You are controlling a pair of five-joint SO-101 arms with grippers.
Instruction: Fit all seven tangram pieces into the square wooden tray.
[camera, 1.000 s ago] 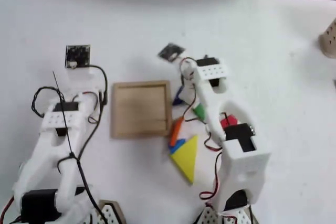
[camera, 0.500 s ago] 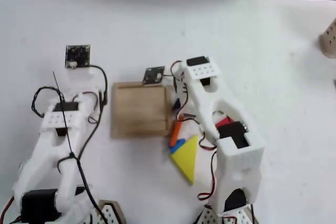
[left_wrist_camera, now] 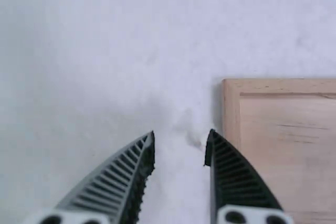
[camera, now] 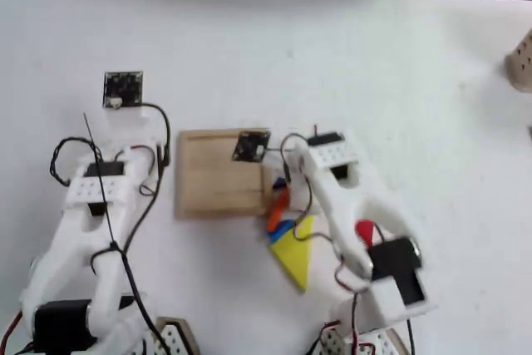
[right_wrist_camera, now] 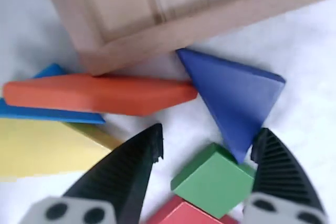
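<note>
Tray (camera: 218, 174) empty, centre of high view. Pieces cluster just right of it on counter (camera: 399, 56). Right gripper (right_wrist_camera: 210, 132) wide open, empty, pointing down. Green block (right_wrist_camera: 212, 179) lies in line between its jaws. Blue triangle (right_wrist_camera: 233, 90) and orange piece (right_wrist_camera: 100, 94) lie beyond, against tray. Right arm nearer. Left gripper (left_wrist_camera: 179, 135) part open, empty, low beside tray's left side.

Probably a lab bench, white table (camera: 374, 39), exposed wiring (camera: 169, 135)
</note>
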